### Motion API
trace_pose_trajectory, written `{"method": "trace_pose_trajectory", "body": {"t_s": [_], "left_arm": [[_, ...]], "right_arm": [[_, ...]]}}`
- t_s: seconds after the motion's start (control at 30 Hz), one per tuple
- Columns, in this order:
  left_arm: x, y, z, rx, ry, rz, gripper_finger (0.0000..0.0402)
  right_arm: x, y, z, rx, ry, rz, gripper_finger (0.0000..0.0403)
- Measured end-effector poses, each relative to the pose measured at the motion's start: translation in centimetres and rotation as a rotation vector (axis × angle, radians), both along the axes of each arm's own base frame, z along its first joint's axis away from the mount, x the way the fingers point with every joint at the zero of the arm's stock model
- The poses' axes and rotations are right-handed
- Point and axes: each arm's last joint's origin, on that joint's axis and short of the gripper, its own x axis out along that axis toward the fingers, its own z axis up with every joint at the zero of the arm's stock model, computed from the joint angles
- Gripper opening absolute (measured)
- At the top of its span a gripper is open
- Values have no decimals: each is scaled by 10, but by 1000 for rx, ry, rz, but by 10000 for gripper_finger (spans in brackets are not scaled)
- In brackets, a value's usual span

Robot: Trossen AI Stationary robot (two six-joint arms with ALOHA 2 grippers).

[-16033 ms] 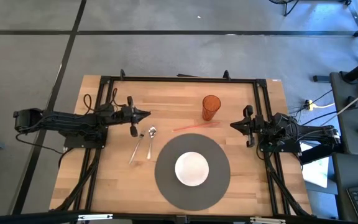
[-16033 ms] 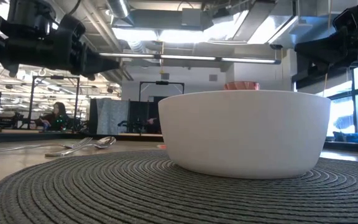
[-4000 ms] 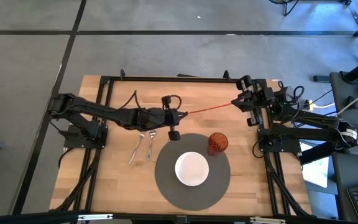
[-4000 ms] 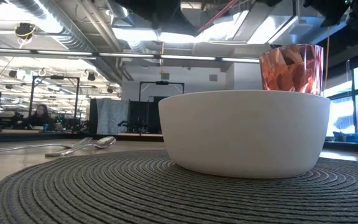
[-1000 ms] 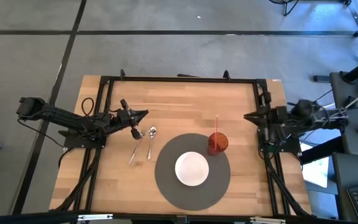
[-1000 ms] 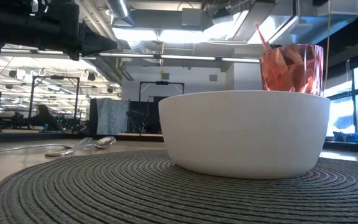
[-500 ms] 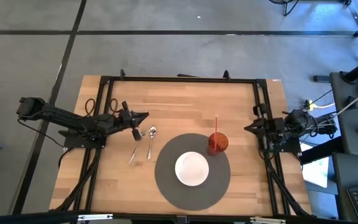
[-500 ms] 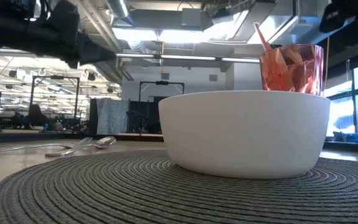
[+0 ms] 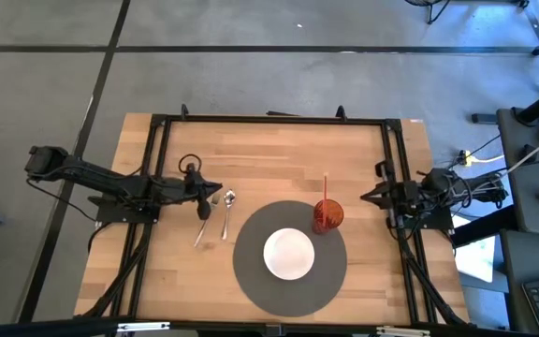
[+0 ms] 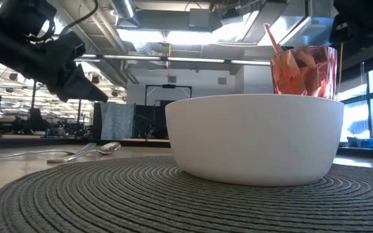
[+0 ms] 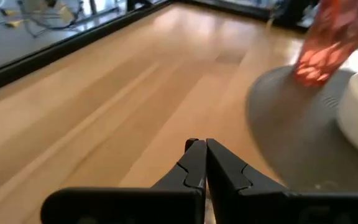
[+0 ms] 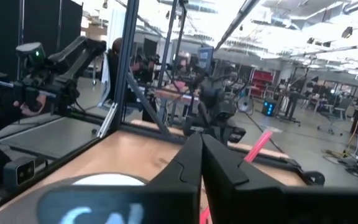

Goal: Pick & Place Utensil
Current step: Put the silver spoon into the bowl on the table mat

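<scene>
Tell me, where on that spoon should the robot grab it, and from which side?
Probably the thin handle, from straight above. The spoon lies flat on the table, its bowl end pointing away from the front edge. The fork lies close beside it, so the fingers should close across the handle's lower half, where the gap looks widest. The left gripper is nearest.

White bowl (image 9: 289, 254) on round grey placemat (image 9: 251, 278).
</scene>
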Motion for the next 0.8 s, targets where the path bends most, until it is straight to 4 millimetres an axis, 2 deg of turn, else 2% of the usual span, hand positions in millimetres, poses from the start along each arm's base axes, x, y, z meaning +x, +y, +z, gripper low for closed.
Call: {"method": "trace_pose_trajectory", "body": {"t_s": [0.1,0.17,0.3,0.37,0.47,0.53,0.63,0.8], "left_arm": [[-2,-1,-3,6,38,3,3],[1,-3,2,6,48,-5,3],[11,-8,36,20,93,-20,3],[18,-10,59,21,146,-16,3],[29,-13,91,33,282,-18,3],[40,-15,105,37,400,-51,3],[63,-22,113,95,589,-225,3],[105,-37,102,245,818,-597,3]], "right_arm": [[0,0,-1,-2,9,0,11],[0,0,-1,-4,7,0,11],[0,0,-1,-5,5,-1,11],[0,0,0,-8,2,-2,11],[0,0,0,-8,2,-2,11],[0,0,0,-8,2,-2,11],[0,0,0,-7,2,-1,11],[0,0,-1,-6,9,-1,11]]}}
